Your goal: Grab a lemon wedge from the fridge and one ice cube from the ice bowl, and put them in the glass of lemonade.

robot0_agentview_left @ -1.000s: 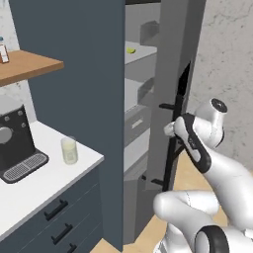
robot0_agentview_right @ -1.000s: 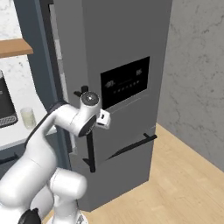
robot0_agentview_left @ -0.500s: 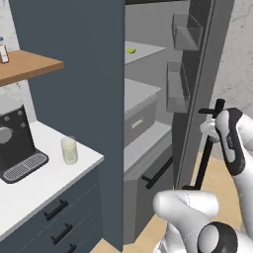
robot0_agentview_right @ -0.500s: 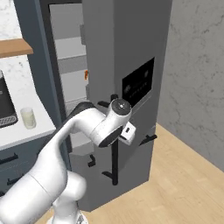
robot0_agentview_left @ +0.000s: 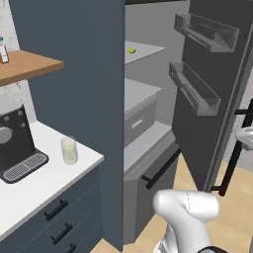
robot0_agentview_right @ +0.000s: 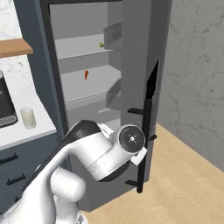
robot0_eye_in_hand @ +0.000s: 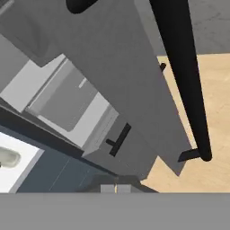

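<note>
up on the top shelf of the fridge (robot0_agentview_right: pixel 144 52) sits the wedge (robot0_agentview_right: pixel 101 44), glass (robot0_agentview_right: pixel 28 117) on the counter (robot0_agentview_left: pixel 34 188). gripper closed, empty, beside the door handle (robot0_agentview_right: pixel 144 144). risk: elbow clips the door reaching in.

Robot arm (robot0_agentview_right: pixel 83 162) with glossy white rounded shell segments, dark grey-black band at the joint, circular dark end cap with a small metallic centre and ring of screws, smooth white elbow housing
</note>
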